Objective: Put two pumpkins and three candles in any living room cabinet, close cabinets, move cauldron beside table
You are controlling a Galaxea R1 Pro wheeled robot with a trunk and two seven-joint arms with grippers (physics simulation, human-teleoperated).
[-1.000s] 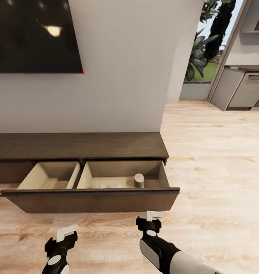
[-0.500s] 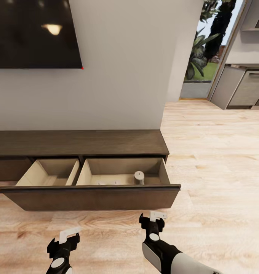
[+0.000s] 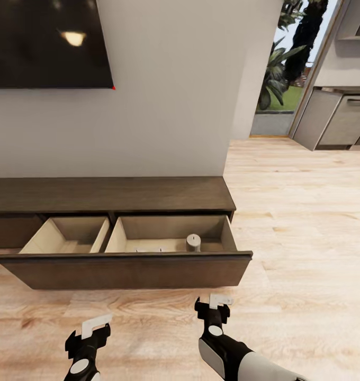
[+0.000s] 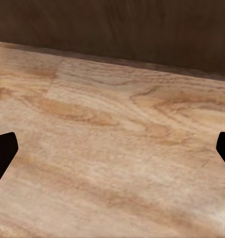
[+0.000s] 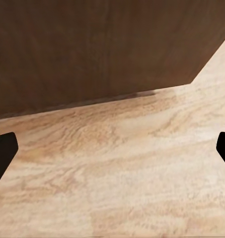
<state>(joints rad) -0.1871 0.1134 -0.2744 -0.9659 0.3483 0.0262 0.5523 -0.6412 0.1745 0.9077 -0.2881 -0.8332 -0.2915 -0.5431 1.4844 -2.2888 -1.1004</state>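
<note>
Cabinet (image 3: 111, 194) drawer open, grey candle (image 3: 193, 242) inside

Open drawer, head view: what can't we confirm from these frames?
- Two short candles in the cabinet's right compartment: only their tops clear the drawer front; the grey candle shows more.
- Pumpkins: the drawer front hides the near floor of both compartments, so their presence cannot be told.
- Cabinet's far left: cut by the frame edge.
- Left claw and right claw: both open, holding nothing.
</note>
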